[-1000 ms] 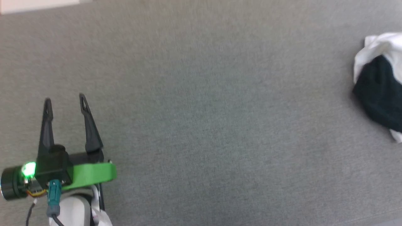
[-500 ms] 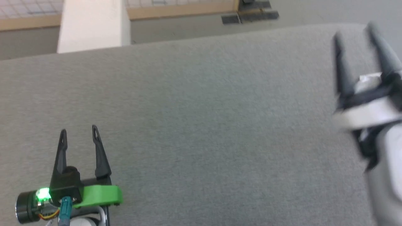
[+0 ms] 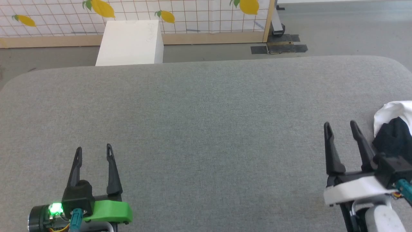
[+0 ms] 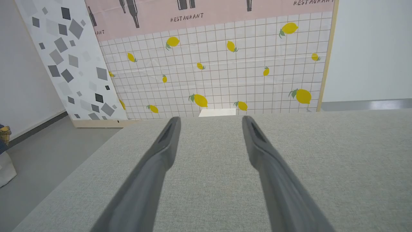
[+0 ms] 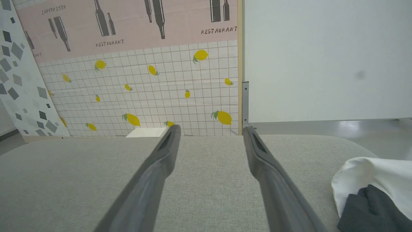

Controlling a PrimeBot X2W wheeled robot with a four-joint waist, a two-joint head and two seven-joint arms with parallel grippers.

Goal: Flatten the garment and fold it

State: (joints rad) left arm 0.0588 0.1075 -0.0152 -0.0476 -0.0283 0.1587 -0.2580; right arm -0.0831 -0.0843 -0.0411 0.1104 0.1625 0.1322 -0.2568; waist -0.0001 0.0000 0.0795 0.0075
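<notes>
Garment [image 3: 390,112] (white, with black cloth bunched on top) is seen crumpled at the right edge of the grey surface [image 3: 206,112], just beside the right hand [image 3: 340,124]. That hand's fingers are held apart and empty. The left hand [image 3: 94,148] is likewise spread, well apart from the garment.

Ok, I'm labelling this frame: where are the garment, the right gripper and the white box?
garment [image 3: 391,111], head view, on its white cloth, above the black part.
right gripper [image 3: 340,123], head view, midway between its fingertips.
white box [image 3: 130,42], head view, on its top face.
</notes>
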